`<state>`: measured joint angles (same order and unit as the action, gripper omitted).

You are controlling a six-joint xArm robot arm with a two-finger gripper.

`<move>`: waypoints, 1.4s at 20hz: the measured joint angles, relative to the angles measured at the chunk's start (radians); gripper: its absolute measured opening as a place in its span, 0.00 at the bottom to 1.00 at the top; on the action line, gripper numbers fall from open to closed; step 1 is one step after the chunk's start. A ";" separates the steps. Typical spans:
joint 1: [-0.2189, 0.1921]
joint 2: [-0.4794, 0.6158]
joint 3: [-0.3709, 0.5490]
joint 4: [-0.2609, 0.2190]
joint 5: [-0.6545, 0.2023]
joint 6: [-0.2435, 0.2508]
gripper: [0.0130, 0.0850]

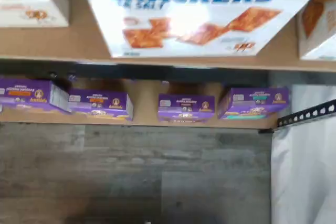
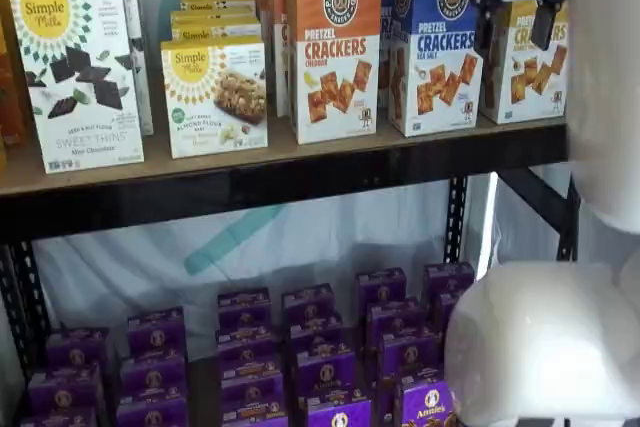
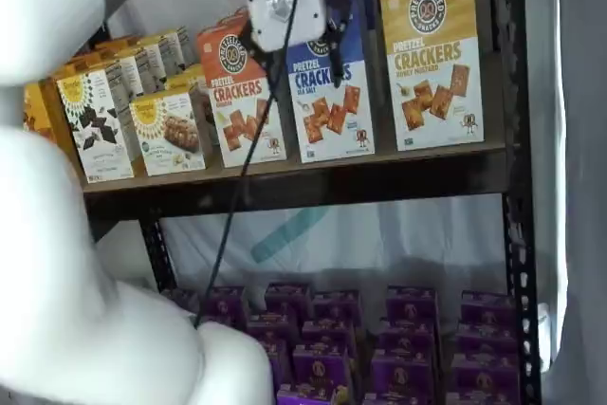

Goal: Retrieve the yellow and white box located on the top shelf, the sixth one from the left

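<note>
Yellow and white box (image 3: 432, 59) upright on top shelf (image 3: 313, 182), gripper (image 3: 334, 30) before blue carton (image 3: 329, 106), grip seemingly unclear

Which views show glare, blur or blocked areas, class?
Wrist view: soft focus throughout, with a bright glare patch on the blue Sea Salt carton. In both shelf views, the out-of-focus white arm blocks a corner; in one, the gripper partly hides the yellow and white box.

Wrist view: close above the top shelf (image 1: 79, 45), looking down its front.
Shelf views: frontal, one from the left; both share the blue carton (image 2: 432, 42) (image 3: 327, 92).
</note>
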<state>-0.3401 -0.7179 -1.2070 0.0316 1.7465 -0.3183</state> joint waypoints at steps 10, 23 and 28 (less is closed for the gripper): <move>-0.166 0.124 -0.112 0.036 -0.055 -0.157 1.00; -0.239 0.204 -0.189 0.067 -0.062 -0.225 1.00; -0.261 0.207 -0.189 0.086 -0.090 -0.243 1.00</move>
<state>-0.6014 -0.5110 -1.3958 0.1179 1.6561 -0.5617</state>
